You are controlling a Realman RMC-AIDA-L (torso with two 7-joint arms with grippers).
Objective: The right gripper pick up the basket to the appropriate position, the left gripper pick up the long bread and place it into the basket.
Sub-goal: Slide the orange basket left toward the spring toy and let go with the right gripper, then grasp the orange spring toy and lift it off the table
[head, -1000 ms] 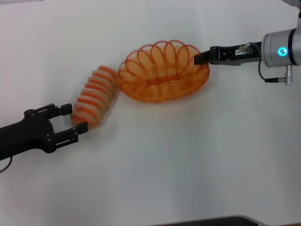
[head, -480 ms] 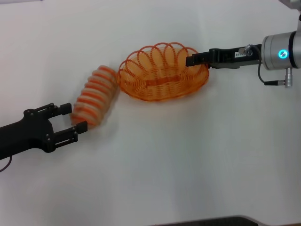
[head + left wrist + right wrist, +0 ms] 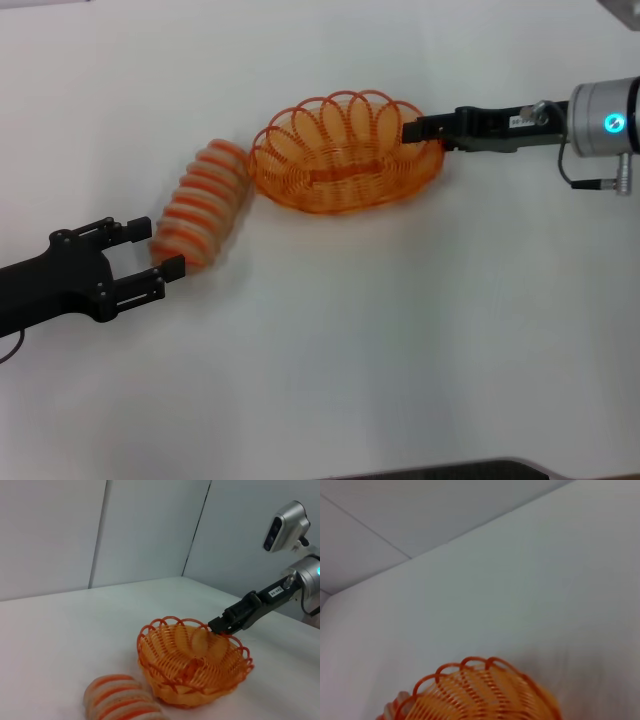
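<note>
Basket released at its rim, bread on the table beside it

Head view: the right gripper (image 3: pixel 412 129) has opened at the basket (image 3: pixel 345 152) rim; the left gripper (image 3: pixel 150 248), fingers spread, straddles the long bread (image 3: pixel 203 204) end. Left wrist view: bread (image 3: pixel 122 703) lies just beside the basket (image 3: pixel 194 661). Right wrist view: basket (image 3: pixel 482 695) and a bit of the bread.
</note>
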